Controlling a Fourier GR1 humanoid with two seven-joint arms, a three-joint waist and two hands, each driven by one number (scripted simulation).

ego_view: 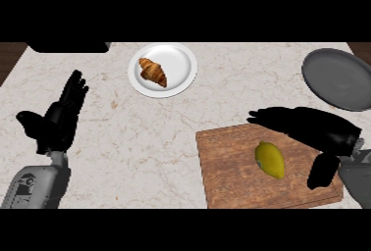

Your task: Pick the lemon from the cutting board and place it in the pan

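The brown wooden cutting board (246, 171) lies on the pale marbled surface (145, 142) and serves as the anchor here. On it, a little toward its right half, rests the oval yellow lemon (270, 159), lying lengthwise and bare on all sides that show. The black right hand (319, 128) hovers over the board's upper right part, its fingers (270, 117) stretched out leftward past the board's top edge and its thumb (321, 171) hanging down just to the right of the lemon; the fingers are spread wide with the fruit lying in the gap below them, and nothing is held (whether the thumb touches the lemon cannot be told). Up and to the right of the board, well apart from it, sits the round dark grey pan (339, 78), partly cut off by the view's edge. Up and to the left of the board stands a round white plate (181, 78) carrying a brown croissant (153, 72). Far to the left of the board the black left hand (56, 120) rests open, fingers straight and pointing upward, holding nothing
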